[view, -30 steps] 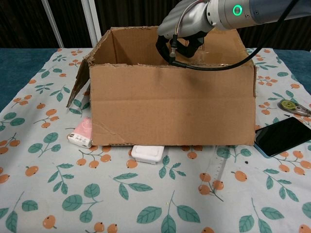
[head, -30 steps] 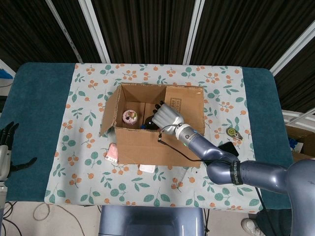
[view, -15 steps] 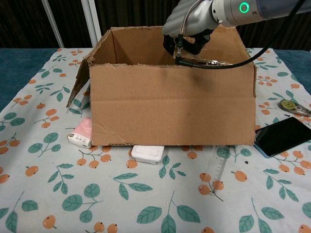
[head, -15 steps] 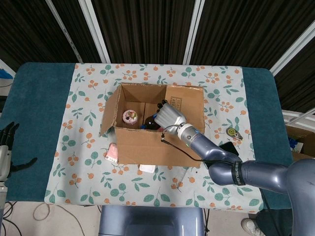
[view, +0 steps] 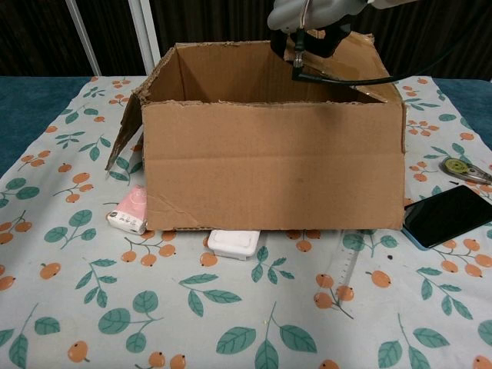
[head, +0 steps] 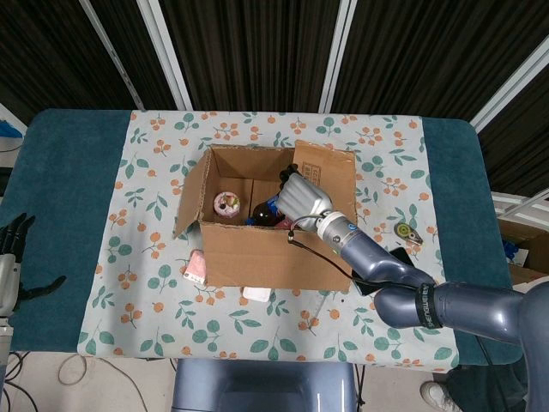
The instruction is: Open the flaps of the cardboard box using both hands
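Two hands visible from the head view: right hand (head: 304, 196) at frame centre, reaching into the cardboard box (head: 257, 253) over the free edge of the right flap (head: 324, 176), which stands tilted up; fingers hidden beneath the hand, so impossible to tell whether grasping or merely pressing. Left hand (head: 10, 249) far off at the lower left edge, fingers spread and released, holding nothing. Box itself in the middle of the floral tablecloth (head: 154, 146), left flap (head: 192, 190) folded outward, a pink-topped round item (head: 227, 204) and a dark bottle (head: 262, 212) inside. Pink packet (head: 196, 267) and white block (head: 256, 294) just beside the box's near wall; black phone (head: 396, 257) and tape measure (head: 405, 232) to the right, near the arm. From the chest view: box (view: 273, 165) filling the centre, right hand (view: 311, 19) at the top edge above the rear right corner, cable (view: 346, 78) trailing across the rim, finger state again impossible to tell. Pink packet (view: 129, 210) at lower left of the box, white block (view: 234, 244) touching its base, phone (view: 446, 215) and tape measure (view: 461, 168) at right.
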`<state>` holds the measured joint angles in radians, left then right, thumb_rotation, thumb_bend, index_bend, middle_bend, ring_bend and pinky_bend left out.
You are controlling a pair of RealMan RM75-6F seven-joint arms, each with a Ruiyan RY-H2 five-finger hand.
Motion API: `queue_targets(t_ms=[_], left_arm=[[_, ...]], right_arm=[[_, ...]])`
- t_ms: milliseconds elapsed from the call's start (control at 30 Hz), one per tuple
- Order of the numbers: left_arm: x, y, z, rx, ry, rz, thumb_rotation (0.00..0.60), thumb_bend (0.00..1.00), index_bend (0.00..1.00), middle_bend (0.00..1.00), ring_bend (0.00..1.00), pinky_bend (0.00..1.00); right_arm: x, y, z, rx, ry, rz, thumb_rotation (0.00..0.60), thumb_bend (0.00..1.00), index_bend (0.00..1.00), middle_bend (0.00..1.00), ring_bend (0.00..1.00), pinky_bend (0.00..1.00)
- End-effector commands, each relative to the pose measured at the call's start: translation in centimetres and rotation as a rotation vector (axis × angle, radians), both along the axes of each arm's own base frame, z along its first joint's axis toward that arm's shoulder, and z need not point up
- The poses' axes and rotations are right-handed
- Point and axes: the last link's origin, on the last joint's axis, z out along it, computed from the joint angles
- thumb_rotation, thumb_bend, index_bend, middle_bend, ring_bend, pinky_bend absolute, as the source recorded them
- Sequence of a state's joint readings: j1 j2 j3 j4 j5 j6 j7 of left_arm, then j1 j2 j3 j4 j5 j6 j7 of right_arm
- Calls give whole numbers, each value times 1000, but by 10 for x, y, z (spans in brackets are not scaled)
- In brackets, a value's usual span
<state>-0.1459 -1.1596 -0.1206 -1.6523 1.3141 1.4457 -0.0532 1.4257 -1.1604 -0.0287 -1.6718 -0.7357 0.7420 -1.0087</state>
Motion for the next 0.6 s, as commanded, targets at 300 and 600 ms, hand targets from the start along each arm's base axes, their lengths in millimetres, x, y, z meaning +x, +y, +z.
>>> queue_targets(t_ms=[300, 600], left_arm=[[1, -1, -1, -1, 4, -6, 600, 60, 0, 0, 0, 0], [2, -2, -1, -5, 3, -13, 600, 60, 0, 0, 0, 0]], right_arm=[[5, 2, 40, -95, 63, 22, 600, 1000, 480, 357, 199, 238], [-1, -1, 59, -145, 98, 8, 600, 1000, 481, 356, 198, 238]])
